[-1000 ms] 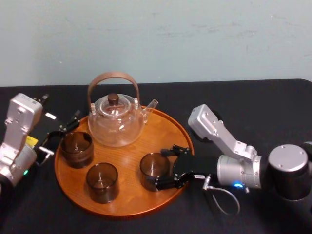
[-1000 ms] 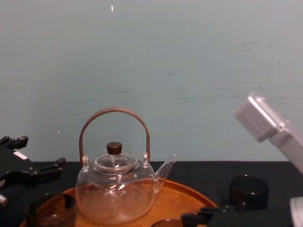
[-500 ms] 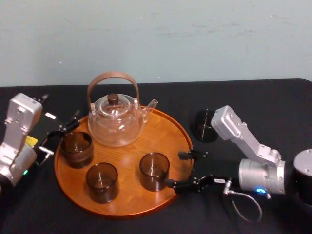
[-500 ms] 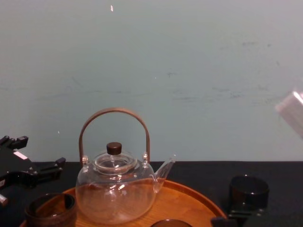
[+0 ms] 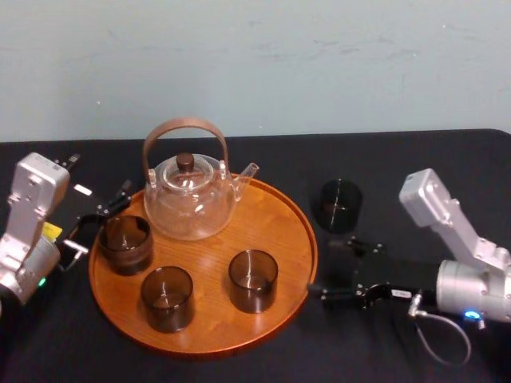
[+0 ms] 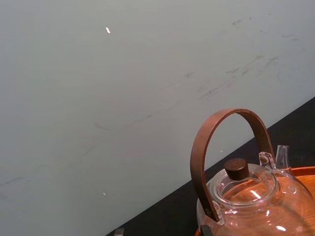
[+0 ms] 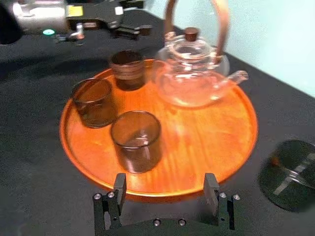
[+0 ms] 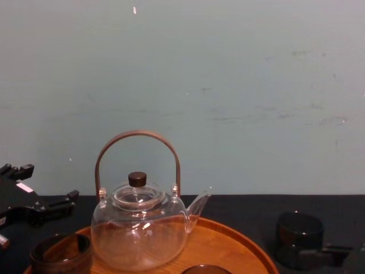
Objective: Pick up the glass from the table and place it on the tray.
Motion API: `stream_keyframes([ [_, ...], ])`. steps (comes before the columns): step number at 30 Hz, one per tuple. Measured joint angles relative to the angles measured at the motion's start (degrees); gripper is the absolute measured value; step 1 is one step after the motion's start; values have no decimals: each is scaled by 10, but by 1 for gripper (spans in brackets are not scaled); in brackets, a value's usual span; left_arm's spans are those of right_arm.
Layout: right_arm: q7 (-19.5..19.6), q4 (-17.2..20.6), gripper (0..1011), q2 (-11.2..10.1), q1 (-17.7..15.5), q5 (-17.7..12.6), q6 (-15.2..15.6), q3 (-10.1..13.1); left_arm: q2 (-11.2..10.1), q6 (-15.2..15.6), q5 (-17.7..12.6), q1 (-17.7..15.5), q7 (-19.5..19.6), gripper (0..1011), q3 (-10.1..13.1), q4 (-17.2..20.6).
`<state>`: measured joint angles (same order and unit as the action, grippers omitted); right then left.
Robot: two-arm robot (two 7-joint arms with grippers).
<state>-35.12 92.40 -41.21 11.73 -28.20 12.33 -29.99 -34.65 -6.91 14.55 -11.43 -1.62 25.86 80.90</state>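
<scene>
- My right pincer (image 5: 321,267) hovers low over the black table (image 5: 431,159), spread wide and holding nothing, its fingertips just off the right rim of the tray (image 5: 275,219)
- The glass (image 5: 253,279) stands upright on the tray, front right, the nearest thing to my fingers yet clear of them; in my right wrist view it stands straight ahead, beyond the rim
- Two more share the tray: a front glass (image 5: 168,298) just beside it and a left glass (image 5: 126,243) near the left rim
- A clear teapot (image 5: 190,199) with a brown hoop handle and a dark lid knob stands at the back of the tray, its spout turned toward my right
- A dark table glass (image 5: 341,205) stands upright on the table, near the tray's right rim and behind my right pincer, apart from both
- My left pincer (image 5: 100,223) rests at the tray's left edge beside the left glass, fingers apart and holding nothing; I cannot tell whether it touches the glass
- A pale teal wall (image 5: 255,64) closes the scene behind the table
</scene>
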Motion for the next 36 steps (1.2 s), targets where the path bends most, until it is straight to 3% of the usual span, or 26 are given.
stream_keyframes([
  [10,59,2,1002,-2,-25,-17,8,45,0,0,0,0,0,1001,0,0],
  [19,125,-25,1003,30,-24,-12,38,76,0,0,0,0,0,1001,0,0],
  [26,142,-53,1002,54,-6,2,60,80,0,0,0,0,0,1001,0,0],
  [36,138,-84,1002,78,17,21,72,77,0,0,0,0,0,1001,0,0],
])
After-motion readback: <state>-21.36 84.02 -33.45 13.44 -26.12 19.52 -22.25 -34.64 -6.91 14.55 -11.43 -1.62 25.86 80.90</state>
